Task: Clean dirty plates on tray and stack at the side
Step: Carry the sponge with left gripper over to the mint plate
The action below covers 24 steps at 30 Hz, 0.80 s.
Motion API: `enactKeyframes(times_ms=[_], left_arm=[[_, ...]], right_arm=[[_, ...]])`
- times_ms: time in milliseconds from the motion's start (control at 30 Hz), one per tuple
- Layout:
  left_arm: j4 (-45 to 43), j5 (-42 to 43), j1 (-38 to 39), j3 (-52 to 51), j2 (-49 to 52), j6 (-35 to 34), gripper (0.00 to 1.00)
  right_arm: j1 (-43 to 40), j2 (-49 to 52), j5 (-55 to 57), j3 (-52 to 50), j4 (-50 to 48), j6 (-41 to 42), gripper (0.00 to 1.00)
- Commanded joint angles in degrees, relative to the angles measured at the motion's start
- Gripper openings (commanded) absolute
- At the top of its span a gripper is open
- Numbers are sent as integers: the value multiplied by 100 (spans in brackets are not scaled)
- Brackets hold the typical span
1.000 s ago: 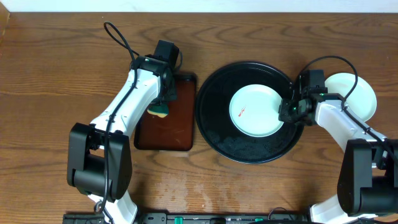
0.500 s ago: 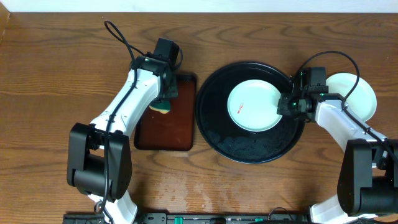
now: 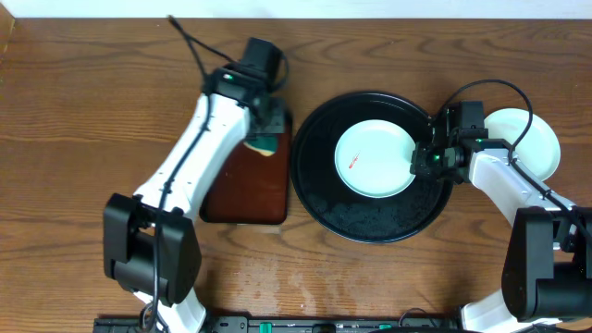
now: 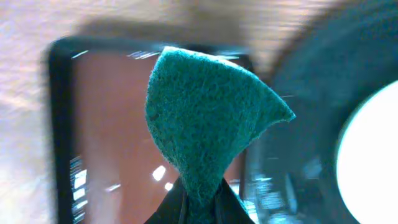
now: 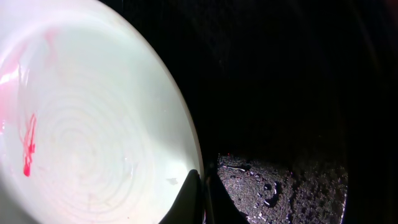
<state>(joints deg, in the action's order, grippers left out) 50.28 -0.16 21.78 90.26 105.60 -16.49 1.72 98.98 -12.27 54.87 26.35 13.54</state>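
Observation:
A mint-white plate (image 3: 375, 159) with a small red smear lies in the round black tray (image 3: 319, 190). My right gripper (image 3: 427, 165) is shut on the plate's right rim; the right wrist view shows the plate (image 5: 87, 118), its red smear and my jaws (image 5: 202, 193) pinching its edge over the tray (image 5: 292, 93). My left gripper (image 3: 265, 134) is shut on a green sponge (image 3: 266, 145), held above the brown tray's far right corner beside the black tray. The left wrist view shows the sponge (image 4: 208, 118) in my jaws (image 4: 200, 208). More plates (image 3: 532, 143) lie on the table at the right.
A rectangular dark brown tray (image 3: 242, 190) lies left of the black tray, also in the left wrist view (image 4: 106, 130). Cables loop over both arms. Bare wood tabletop (image 3: 74, 139) spreads to the left and along the front.
My left gripper has lifted the sponge off the brown tray and moved it right and farther back, toward the black tray. The plate in my right gripper has shifted slightly left.

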Motion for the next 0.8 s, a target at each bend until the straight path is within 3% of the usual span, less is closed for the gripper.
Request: enactKeyframes(times_ms=[0, 333, 767], left_arm=[[-348, 168, 527, 111, -111, -94, 8], [-1528, 146, 1836, 111, 92, -525, 7], [-1790, -92, 2031, 105, 994, -367, 7]], right_arm=[[63, -109, -107, -48, 20, -98, 1], [63, -109, -107, -59, 24, -101, 1], [63, -109, -107, -74, 22, -101, 1]])
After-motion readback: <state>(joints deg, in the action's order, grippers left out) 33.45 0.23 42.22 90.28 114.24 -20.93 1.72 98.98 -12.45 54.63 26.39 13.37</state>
